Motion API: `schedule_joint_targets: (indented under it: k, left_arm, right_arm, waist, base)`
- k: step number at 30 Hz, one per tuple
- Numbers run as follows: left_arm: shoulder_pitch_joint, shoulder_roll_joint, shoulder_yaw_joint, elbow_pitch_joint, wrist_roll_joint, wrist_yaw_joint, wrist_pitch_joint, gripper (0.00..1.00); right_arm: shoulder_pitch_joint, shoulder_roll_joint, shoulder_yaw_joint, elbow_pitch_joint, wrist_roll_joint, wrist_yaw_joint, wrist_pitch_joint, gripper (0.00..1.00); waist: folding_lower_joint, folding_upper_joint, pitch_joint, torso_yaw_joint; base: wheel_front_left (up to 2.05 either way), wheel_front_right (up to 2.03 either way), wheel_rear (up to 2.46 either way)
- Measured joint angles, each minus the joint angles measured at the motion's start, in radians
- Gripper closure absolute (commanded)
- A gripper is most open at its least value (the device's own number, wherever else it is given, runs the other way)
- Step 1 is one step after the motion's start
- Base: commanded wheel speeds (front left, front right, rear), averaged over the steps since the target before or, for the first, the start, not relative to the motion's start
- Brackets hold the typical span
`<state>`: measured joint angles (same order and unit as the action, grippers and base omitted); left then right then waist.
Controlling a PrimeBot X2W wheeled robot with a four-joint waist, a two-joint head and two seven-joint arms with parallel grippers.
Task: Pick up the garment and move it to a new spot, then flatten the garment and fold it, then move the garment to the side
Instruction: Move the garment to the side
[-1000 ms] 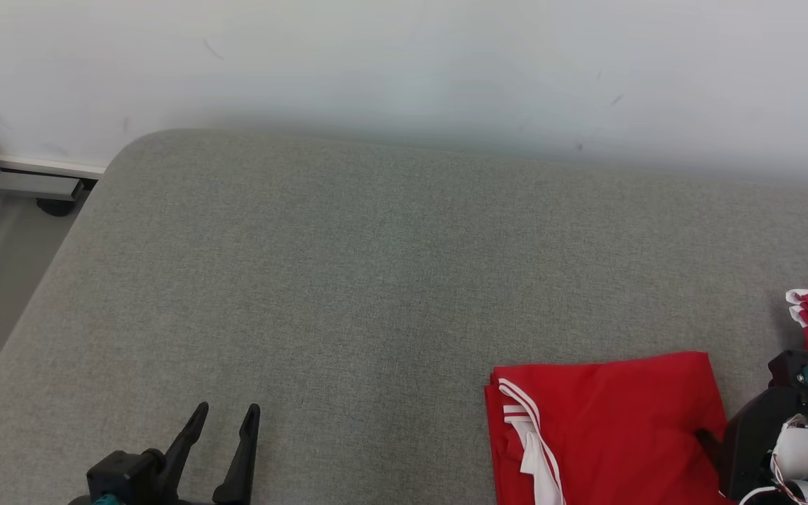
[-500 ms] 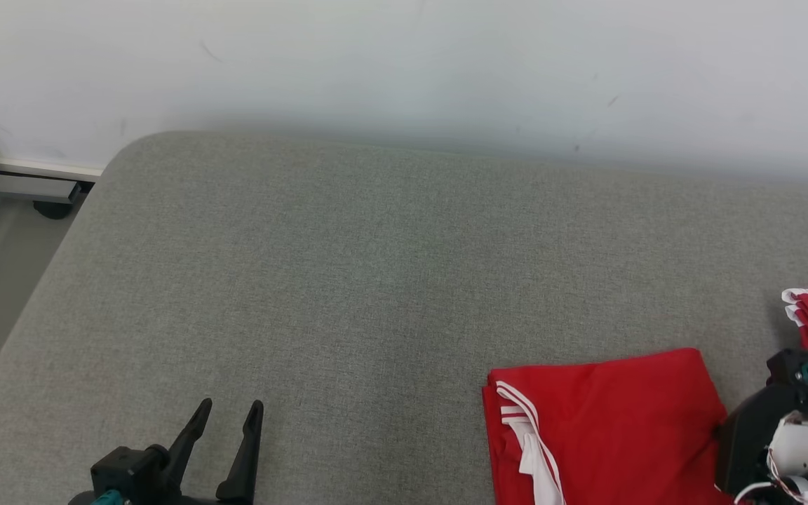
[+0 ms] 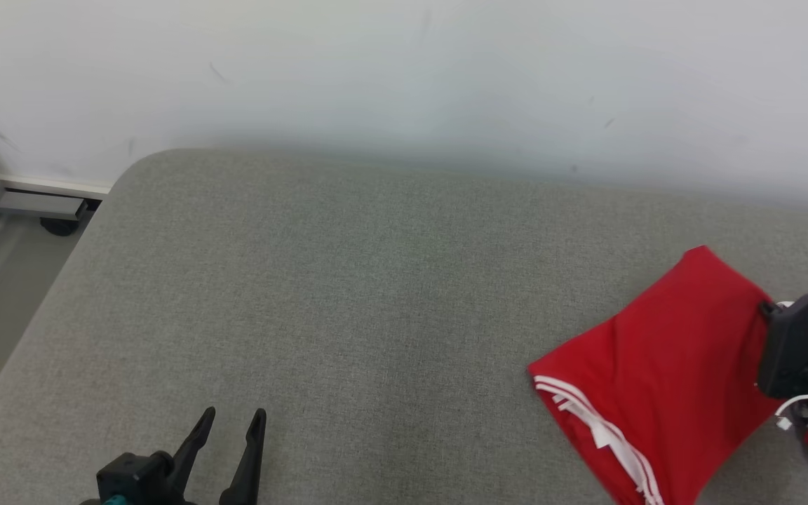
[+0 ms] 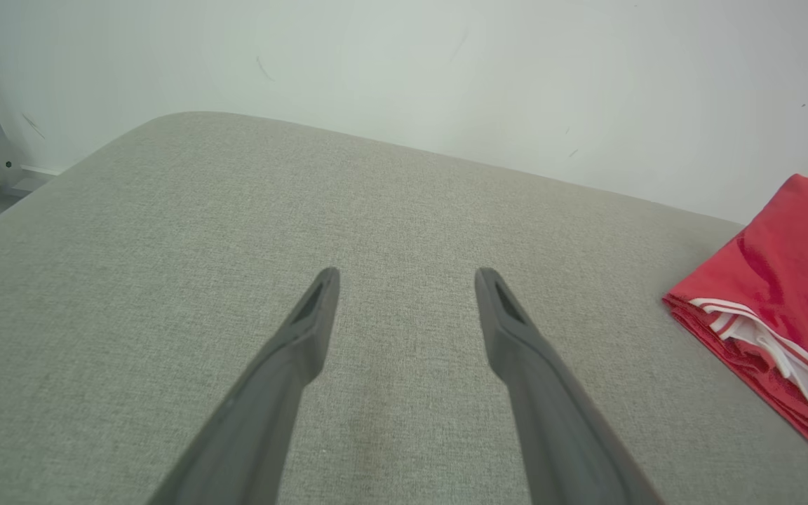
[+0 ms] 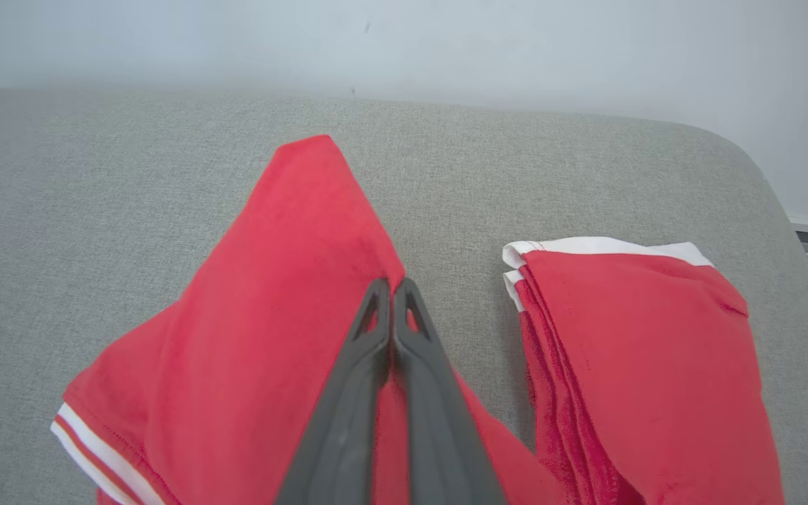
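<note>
Right gripper (image 5: pixel 391 284): the fingers are pressed together and pinch the right edge of the Red garment. In the right wrist view we see red cloth on both sides of the fingers.
Left gripper (image 3: pixel 233 415): the fingers are spread wide with nothing between them. They sit over bare upholstery at the lower left of the head view, well apart from the cloth.
Red garment (image 3: pixel 656 365): folded, lying at the right side of the Upholstered surface and turned at an angle, with one corner pointing toward the Wall. The gripped side is raised off the upholstery.
White stripe trim (image 3: pixel 607 438): runs along the garment's lower-left edge.
Second folded garment (image 5: pixel 628 351): red with a white band on its far edge. It lies just beside the gripped one, with a strip of grey between them.
Upholstered surface (image 3: pixel 348 294): grey woven fabric with a rounded far-left corner.
Wall (image 3: pixel 404 70): white, directly behind the upholstery.
</note>
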<state>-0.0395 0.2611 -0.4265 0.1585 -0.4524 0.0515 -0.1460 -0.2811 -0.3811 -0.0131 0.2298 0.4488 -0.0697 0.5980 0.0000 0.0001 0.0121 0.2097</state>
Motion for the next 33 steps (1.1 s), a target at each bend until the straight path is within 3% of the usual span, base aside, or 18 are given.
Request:
schedule_joint_targets:
  k: [12, 33]
  left_arm:
    - [0.033, 0.005, 0.002, -0.006, 0.000, 0.001, -0.009, 0.00]
    - [0.029, 0.024, 0.005, -0.052, 0.014, 0.011, -0.022, 0.00]
  right_arm:
    - [0.005, -0.064, -0.118, -0.066, -0.020, -0.037, -0.001, 1.00]
    - [0.052, -0.105, -0.299, -0.079, -0.066, -0.054, -0.037, 1.00]
  waist:
    - [0.0000, 0.0000, -0.020, -0.029]
    - [0.0000, -0.0001, 0.000, -0.052]
  base:
    - [0.00, 0.00, 0.00]
    - [0.00, 0.00, 0.00]
